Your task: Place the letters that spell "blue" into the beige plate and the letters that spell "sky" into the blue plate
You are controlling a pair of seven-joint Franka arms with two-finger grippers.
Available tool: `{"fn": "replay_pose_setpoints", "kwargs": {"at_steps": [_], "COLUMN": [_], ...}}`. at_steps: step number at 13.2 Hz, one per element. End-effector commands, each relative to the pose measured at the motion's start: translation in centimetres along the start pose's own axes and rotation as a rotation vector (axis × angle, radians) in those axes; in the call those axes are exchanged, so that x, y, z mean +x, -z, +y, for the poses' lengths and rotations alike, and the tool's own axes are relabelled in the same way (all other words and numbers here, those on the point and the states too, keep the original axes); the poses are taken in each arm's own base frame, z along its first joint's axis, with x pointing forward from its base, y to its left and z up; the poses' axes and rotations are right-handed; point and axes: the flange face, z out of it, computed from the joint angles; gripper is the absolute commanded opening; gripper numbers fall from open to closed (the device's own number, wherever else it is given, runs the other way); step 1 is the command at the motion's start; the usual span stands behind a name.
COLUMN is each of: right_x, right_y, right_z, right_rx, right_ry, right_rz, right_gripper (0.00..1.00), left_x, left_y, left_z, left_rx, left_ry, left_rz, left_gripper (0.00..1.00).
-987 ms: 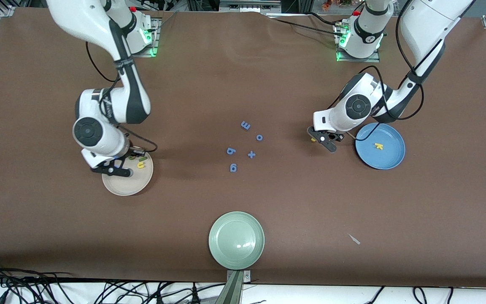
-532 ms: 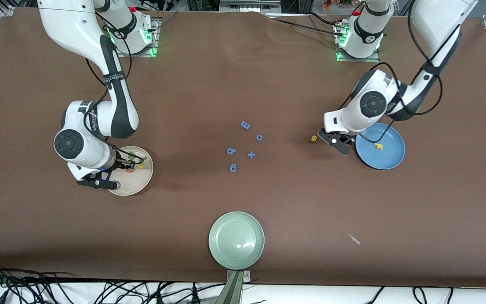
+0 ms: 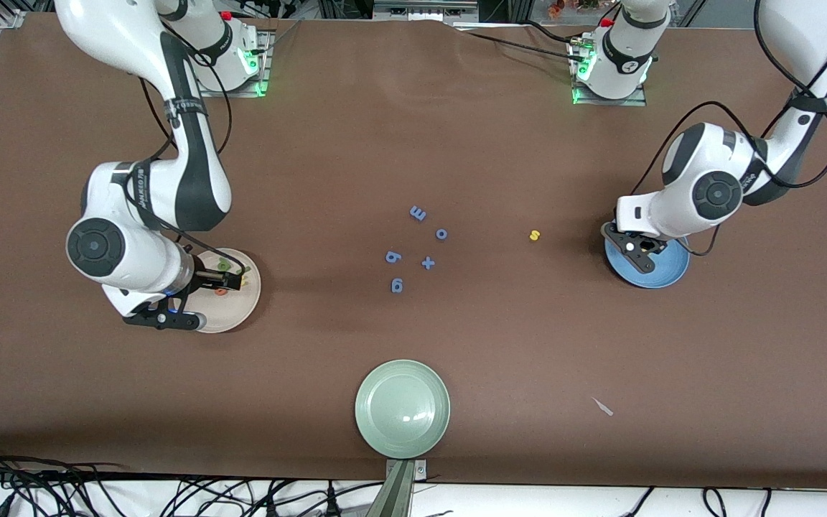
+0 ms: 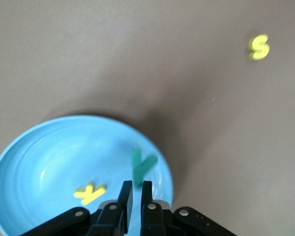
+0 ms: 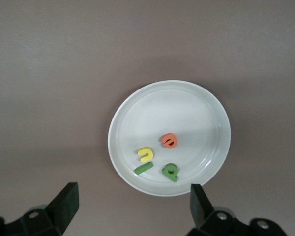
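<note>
In the front view the right arm comes down from its base at the top of the frame, bends at the elbow and turns its wrist downward, so that the right tool (image 3: pixel 162 318) hangs over the camera-side edge of the beige plate (image 3: pixel 245 310), toward the right arm's end of the bench (image 3: pixel 413 108). Its fingers (image 5: pixel 64 202) stand wide apart and hold nothing. Seen from the right wrist, the beige plate (image 5: pixel 119 118) fills the middle of the frame and carries the orange e (image 5: pixel 169 140), the yellow u (image 5: pixel 145 155), the dark green l (image 5: pixel 144 168) and the green b (image 5: pixel 170 171), close together but apart. The left arm swings out along the upper edge of the front view and folds back, wrist down, with the left tool (image 3: pixel 636 255) over the rim of the blue plate (image 3: pixel 666 274). From the left wrist, its fingers (image 4: pixel 127 195) are pressed together on the stem of the teal y (image 4: pixel 141 167), held above the blue plate (image 4: pixel 39 147), in which the yellow k (image 4: pixel 89 192) lies. The yellow s (image 3: pixel 535 235) lies on the bare bench near that plate, toward the frame's centre. Blue letters (image 3: pixel 418 213) sit mid-frame, and a pale green plate (image 3: pixel 402 408) sits low in the middle.
</note>
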Motion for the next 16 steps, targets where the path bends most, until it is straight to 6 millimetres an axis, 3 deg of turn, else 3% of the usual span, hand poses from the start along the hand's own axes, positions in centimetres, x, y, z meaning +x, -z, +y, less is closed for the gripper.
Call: {"fn": "replay_pose_setpoints", "kwargs": {"at_steps": [1,2,3,4,5,6,7,9,11,14,16], "right_x": [-2.0,-3.0,-4.2,-5.5,-6.5,-7.3,-8.1,-9.6,-10.6,-11.1,-10.8], "right_y": [7.4,10.1,12.5,14.4,16.3,18.2,20.1,21.8,23.3,22.4,22.1], "right_z": [0.3,0.8,1.2,2.0,2.8,3.7,4.9,9.0,10.8,12.1,11.8], "right_rx": [-0.03,-0.038,-0.028,-0.013,0.003,0.024,0.048,0.102,0.115,0.091,0.059], "right_ry": [0.03,0.038,0.04,0.044,0.049,0.058,0.073,0.064,0.058,0.041,0.047], "right_rz": [0.023,0.023,0.008,-0.008,-0.003,0.02,0.045,0.014,0.024,0.011,0.017], "right_gripper": [1.0,1.0,1.0,1.0,1.0,1.0,1.0,1.0,1.0,1.0,1.0], "left_x": [-0.5,-0.3,-0.3,-0.1,0.7,1.2,1.8,3.4,6.2,10.6,12.4], "left_y": [-0.6,-0.6,-0.7,-0.5,0.4,1.0,1.3,1.7,2.2,1.1,-0.8], "left_z": [-0.7,-0.9,-0.9,-0.9,-0.9,-0.8,-0.3,0.5,3.3,8.2,10.0], "left_rx": [-0.012,-0.003,-0.004,-0.007,0.005,0.008,0.009,-0.057,-0.082,-0.081,-0.108], "left_ry": [-0.042,-0.044,-0.044,-0.04,-0.023,0.015,0.051,0.148,0.125,0.175,0.209], "left_rz": [0.011,0.027,0.029,0.035,0.051,0.063,0.069,0.115,0.134,0.19,0.228], "left_gripper": [0.14,0.26,0.3,0.47,0.81,0.95,0.96,0.99,0.99,0.99,0.97]}}
